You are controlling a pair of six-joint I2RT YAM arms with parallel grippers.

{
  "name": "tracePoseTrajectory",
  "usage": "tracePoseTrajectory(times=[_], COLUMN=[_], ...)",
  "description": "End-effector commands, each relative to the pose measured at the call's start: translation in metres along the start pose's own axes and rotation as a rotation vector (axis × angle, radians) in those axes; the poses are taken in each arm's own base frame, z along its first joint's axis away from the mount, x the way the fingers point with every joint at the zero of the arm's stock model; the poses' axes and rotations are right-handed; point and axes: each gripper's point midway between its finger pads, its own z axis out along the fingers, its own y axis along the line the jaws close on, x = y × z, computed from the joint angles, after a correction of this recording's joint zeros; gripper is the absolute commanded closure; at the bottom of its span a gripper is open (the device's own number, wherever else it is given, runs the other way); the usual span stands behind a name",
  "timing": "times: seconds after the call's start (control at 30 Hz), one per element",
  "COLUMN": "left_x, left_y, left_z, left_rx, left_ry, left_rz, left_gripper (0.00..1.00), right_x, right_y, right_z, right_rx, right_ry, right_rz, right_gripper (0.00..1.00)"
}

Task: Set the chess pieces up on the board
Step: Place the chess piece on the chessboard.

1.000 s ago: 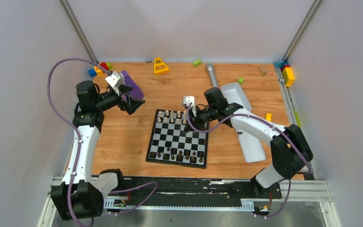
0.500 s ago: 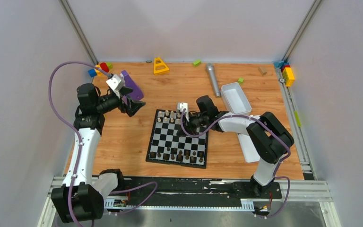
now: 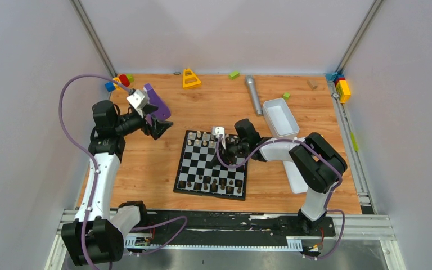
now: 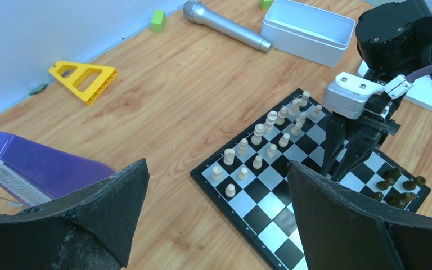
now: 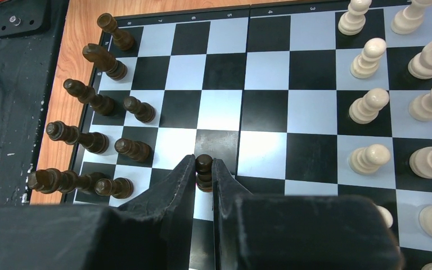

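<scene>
**Two robot arms at a chessboard, one gripping a dark pawn**

One small black-and-white board (image 3: 208, 163) lies flat at the middle of a wooden worktop (image 3: 146, 169). Cream chess pieces (image 4: 259, 135) stand in two rows along its far edge. Dark brown chess pieces (image 5: 90, 140) are grouped along its near edge, all upright.

The right pincer (image 5: 203, 169) reaches over the board's right side, clamped on a dark pawn (image 5: 204, 163) held upright above a light square just ahead of the brown group. Whether the pawn touches the board cannot be told.

The left pincer (image 3: 160, 125) hangs off the board's far left corner, its jaws spread wide and holding nothing. A white tray (image 3: 280, 116), a grey microphone (image 3: 253, 94) and a yellow triangular block (image 3: 190, 77) lie further back.
</scene>
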Motion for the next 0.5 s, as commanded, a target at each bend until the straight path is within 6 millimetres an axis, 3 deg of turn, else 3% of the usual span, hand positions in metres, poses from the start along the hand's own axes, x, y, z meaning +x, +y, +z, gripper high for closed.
tracePoseTrajectory(times=[0.0, 0.3, 0.47], left_x=[-0.007, 0.001, 0.009], left_y=[0.002, 0.002, -0.004], left_z=[-0.003, -0.004, -0.004], left_rx=[-0.013, -0.005, 0.016], left_ry=[-0.023, -0.004, 0.028], left_rz=[0.063, 0.098, 0.123], left_gripper=[0.00, 0.00, 0.00], right_x=[-0.008, -0.017, -0.037], right_y=[0.001, 0.001, 0.003], right_z=[0.000, -0.007, -0.019], right_rx=[-0.003, 0.016, 0.051], right_ry=[-0.023, -0.009, -0.007], right_rz=[-0.053, -0.072, -0.102], right_gripper=[0.82, 0.67, 0.66])
